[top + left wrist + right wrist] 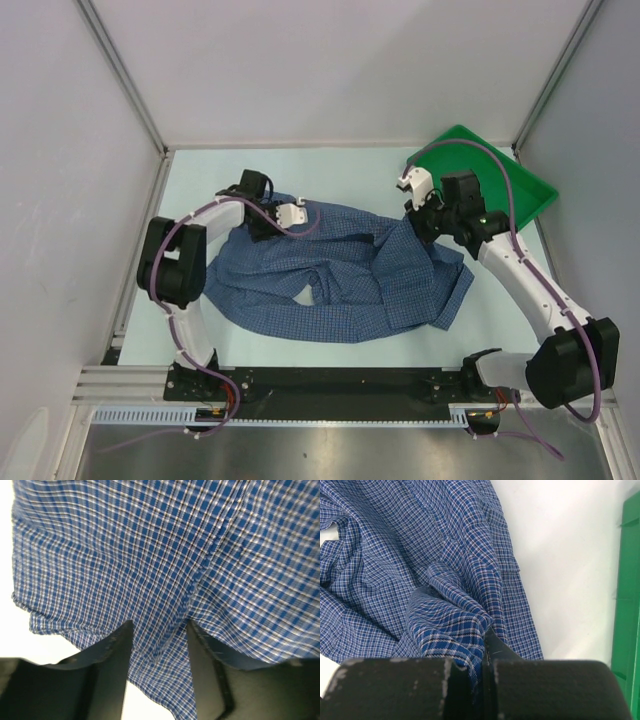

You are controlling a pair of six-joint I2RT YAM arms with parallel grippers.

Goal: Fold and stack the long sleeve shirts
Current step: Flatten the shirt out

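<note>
The shirt lies crumpled across the middle of the table, its sleeves lost among the folds and nothing squared up yet — so the step in hand looks like spreading it flat before any fold. The right gripper, at the shirt's 2 o'clock edge, has its jaws closed tight on a pinch of cloth, which rises in a ridge to the fingers. The left gripper, at about 10 o'clock, stands roughly half open with cloth running flat between its fingers. It looks to be straddling the cloth rather than clamping it.

To do this well, the left should close on a single edge — not a bunch of layers. Both arms should then draw apart evenly, low over the table, so the cloth tightens without twisting.

The green tray sits at 1 o'clock, close by the right arm. A wide swing there could knock it or drag cloth over its rim.
</note>
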